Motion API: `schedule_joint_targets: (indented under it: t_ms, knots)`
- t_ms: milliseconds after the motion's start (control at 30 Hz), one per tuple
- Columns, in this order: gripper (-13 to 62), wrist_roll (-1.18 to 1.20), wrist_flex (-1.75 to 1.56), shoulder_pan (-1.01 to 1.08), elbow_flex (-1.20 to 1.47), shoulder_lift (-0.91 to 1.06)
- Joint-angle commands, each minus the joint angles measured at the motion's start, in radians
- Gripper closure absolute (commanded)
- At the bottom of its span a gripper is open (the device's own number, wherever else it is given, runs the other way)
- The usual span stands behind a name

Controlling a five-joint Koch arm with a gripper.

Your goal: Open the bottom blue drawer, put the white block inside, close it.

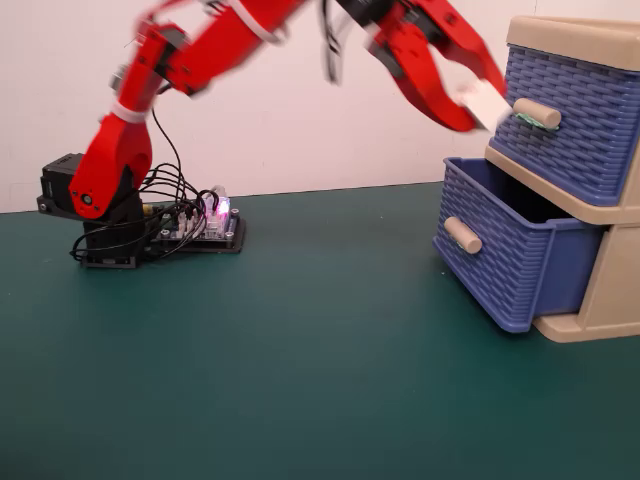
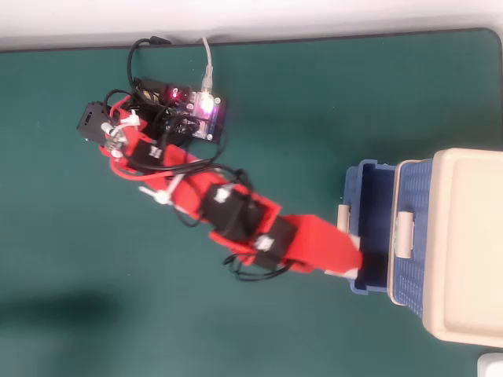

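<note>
My red gripper is shut on the white block and holds it in the air just left of the upper drawer's green-marked handle. It is above the bottom blue drawer, which is pulled out, with its dark inside showing. Its plain beige handle faces the arm. In the overhead view the gripper reaches over the lower corner of the open drawer and hides most of the block.
The beige cabinet stands at the right with the upper blue drawer shut. The arm's base and a lit controller board with cables sit at the far left. A white wall runs behind the green mat.
</note>
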Motion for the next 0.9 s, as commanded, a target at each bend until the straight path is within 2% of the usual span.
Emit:
schedule_joint_targets:
  t_ms: [0,100,133,167,200,233,300,367,533,600,733,867]
  knots:
    - [56.9,0.003,-0.005,-0.037,-0.071,-0.014]
    - [56.3,0.000,-0.044,-0.072,-0.078,-0.023]
    - [52.6,0.000,-0.066,-0.078,-0.078,-0.023]
    - [45.7,0.002,-0.095,-0.086,-0.078,-0.023]
    - [35.4,0.003,-0.141,-0.103,-0.078,-0.031]
    - [29.5,0.008,-0.178,-0.118,-0.078,-0.043]
    - [20.7,0.009,-0.256,-0.130,-0.078,-0.060]
    - [17.1,0.009,-0.281,-0.130,-0.080,-0.060]
    - [16.1,0.008,-0.265,-0.123,-0.081,-0.035]
    - [15.8,0.008,-0.202,-0.123,-0.069,0.031]
    - [15.9,0.000,0.186,-0.103,-0.067,0.143]
    - [15.9,-0.018,0.414,-0.044,-0.060,0.130]
